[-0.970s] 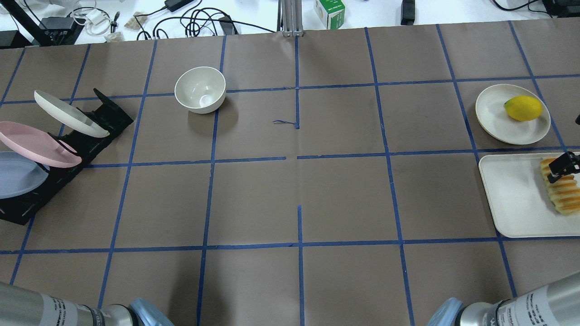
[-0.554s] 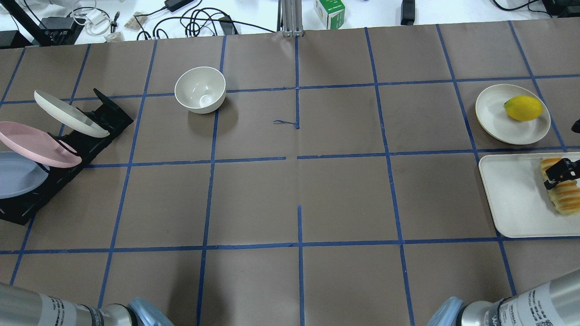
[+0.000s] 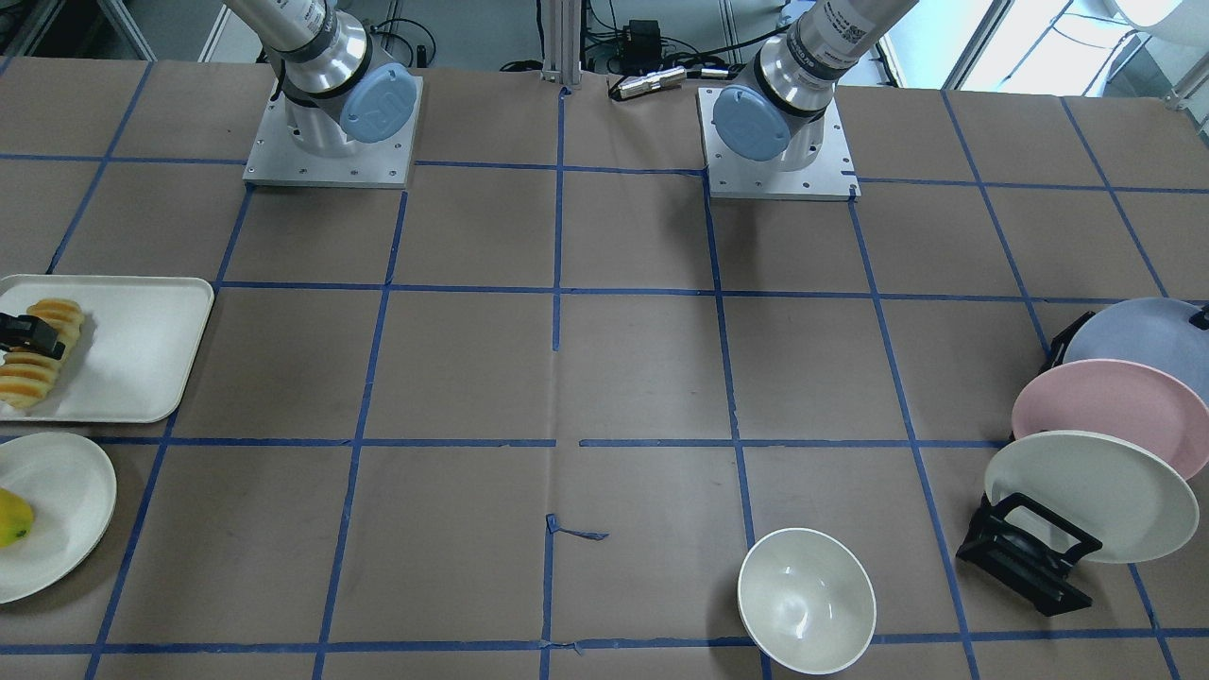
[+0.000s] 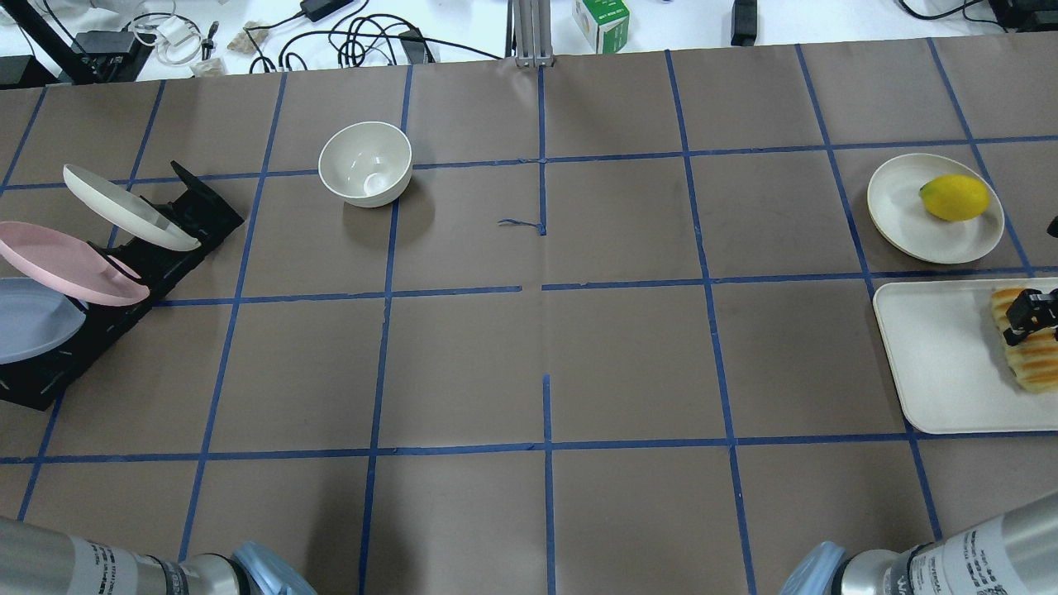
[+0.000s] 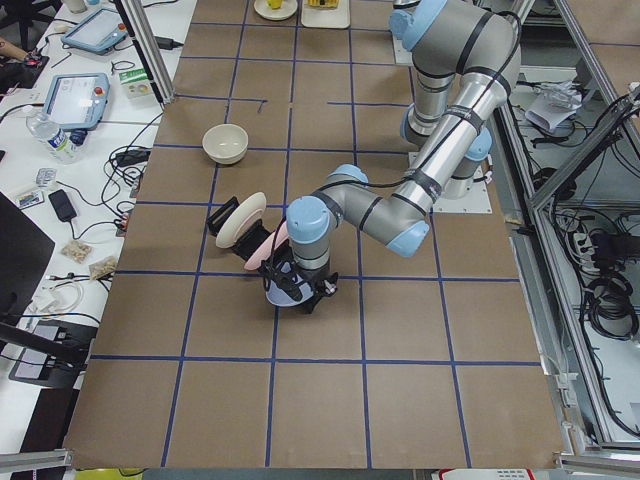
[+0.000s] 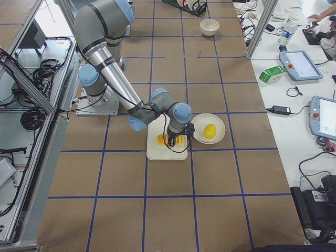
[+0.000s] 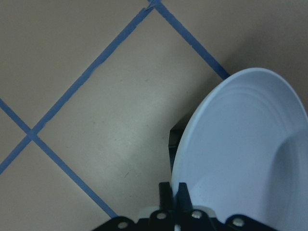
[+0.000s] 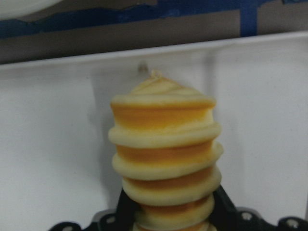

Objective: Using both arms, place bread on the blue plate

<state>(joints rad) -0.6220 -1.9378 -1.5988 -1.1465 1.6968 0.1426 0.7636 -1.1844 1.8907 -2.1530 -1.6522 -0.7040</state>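
Right gripper (image 8: 171, 217): we are seeing its two black fingers (image 8: 126, 211) closing in on opposite sides of the bread (image 8: 166, 154), near one end.
Bread: it is lying lengthwise over the white tray (image 4: 934, 372) at the robot's right end of the table. It is resting on the tray.
Left gripper (image 7: 174, 193): we are seeing its fingers (image 7: 165, 191) drawn close together, pinching the rim of the blue plate (image 7: 240, 154).
Blue plate: it is leaning tilted in the black rack (image 4: 169, 248) at the robot's left end of the table, in the slot nearest the robot.
Rack neighbours: the pink plate (image 4: 58, 260) is leaning just beside the blue plate, and the off-white plate (image 4: 124, 207) is sitting in the far slot.
Yellow fruit (image 4: 955, 197): it is sitting on a small cream plate (image 4: 909, 227) just beyond the tray.
Bowl (image 4: 365, 163): we are finding it upright on the brown table covering (image 4: 545, 347), well apart from both grippers.
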